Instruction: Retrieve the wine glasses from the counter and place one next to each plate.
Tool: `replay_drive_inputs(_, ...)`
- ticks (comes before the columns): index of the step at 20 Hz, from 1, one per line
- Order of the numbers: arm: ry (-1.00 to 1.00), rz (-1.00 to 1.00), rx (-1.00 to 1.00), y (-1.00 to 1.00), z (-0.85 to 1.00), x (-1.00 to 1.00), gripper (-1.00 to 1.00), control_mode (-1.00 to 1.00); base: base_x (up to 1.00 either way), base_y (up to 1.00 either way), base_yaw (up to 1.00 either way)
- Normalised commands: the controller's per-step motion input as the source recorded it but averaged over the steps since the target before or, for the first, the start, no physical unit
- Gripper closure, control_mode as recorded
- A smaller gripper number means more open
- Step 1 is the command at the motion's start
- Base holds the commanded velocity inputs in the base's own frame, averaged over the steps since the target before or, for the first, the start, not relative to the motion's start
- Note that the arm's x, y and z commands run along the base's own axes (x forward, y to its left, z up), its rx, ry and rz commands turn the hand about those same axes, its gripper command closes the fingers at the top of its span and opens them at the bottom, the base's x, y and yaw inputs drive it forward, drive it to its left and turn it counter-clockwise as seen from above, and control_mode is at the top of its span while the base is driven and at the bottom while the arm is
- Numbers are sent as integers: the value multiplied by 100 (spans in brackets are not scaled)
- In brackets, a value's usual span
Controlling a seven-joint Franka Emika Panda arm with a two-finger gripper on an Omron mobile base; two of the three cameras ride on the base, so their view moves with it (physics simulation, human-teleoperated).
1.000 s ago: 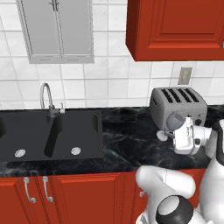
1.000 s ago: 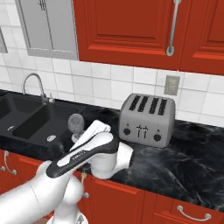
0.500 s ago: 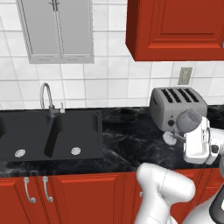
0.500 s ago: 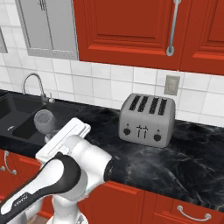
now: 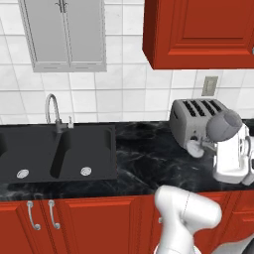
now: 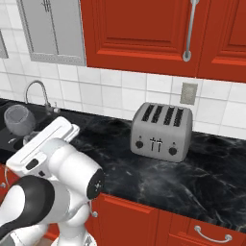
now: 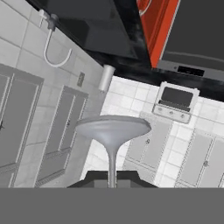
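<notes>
At the far left of the left base view the black sink point(image 5: 59, 151) sits sunk into the desk point(image 5: 144, 163), its curved silver tap point(image 5: 53, 111) standing behind it against the white tiles; further right the silver toaster point(image 5: 196, 121) stands near the wall, below a wall socket point(image 5: 210, 85); right of that a wine glass point(image 5: 224, 125) is lifted off the desk, lying tilted, its greyish bowl in front of the toaster's right end; the white hand point(image 5: 232, 158) below it carries it. In the right base view the same glass point(image 6: 19, 120) hangs over the left end of the desk, well apart from the toaster point(image 6: 161, 132). In the hand view the gripper point(image 7: 112, 178) is pinched together on the glass's thin stem, the round foot point(image 7: 113, 129) spreading just beyond the fingertips point(image 7: 92, 178).
</notes>
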Motion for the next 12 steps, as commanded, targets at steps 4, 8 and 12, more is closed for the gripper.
replay_drive_inputs(4, -5, 1, -1, 59, 41, -61, 100, -100, 0, 0, 0)
replay_drive_inputs(8, 0, 0, 0, 0, 0, 0, 100, 100, -100, 98, 2)
replay_drive_inputs(12, 0, 0, 0, 0, 0, 0, 100, 100, -93, 95, 5)
